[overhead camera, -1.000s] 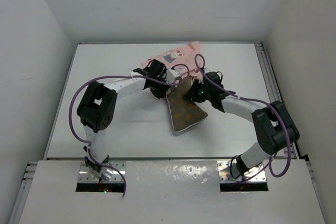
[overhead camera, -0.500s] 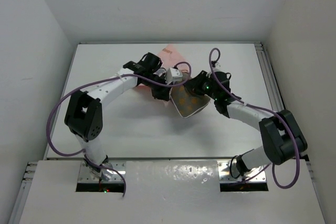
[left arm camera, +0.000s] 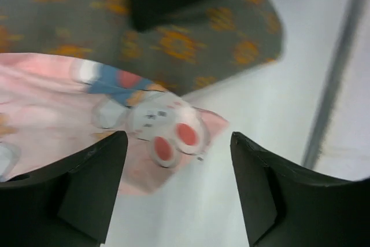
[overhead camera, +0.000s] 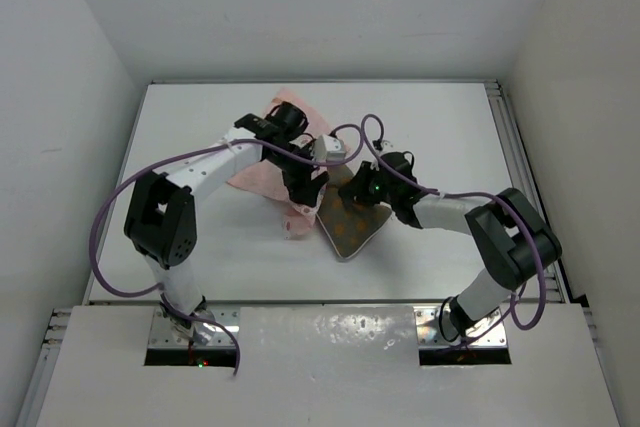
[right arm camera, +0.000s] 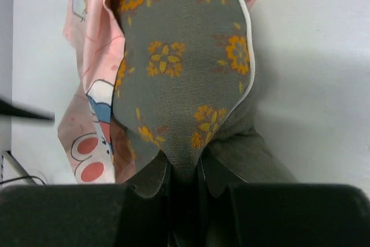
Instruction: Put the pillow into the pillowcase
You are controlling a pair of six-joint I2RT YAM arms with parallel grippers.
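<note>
Lowering of pillow onto pillowcase since half-second back; insertion unconfirmed. Right gripper clamped on pillow's near end; left gripper spread, holding nothing.

pillow cut off at top edge, pillowcase print blurred

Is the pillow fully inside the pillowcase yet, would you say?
No, most of the pillow lies bare, with the pillowcase bunched along one side.

Olive orange-flowered pillow, pink pillowcase
</note>
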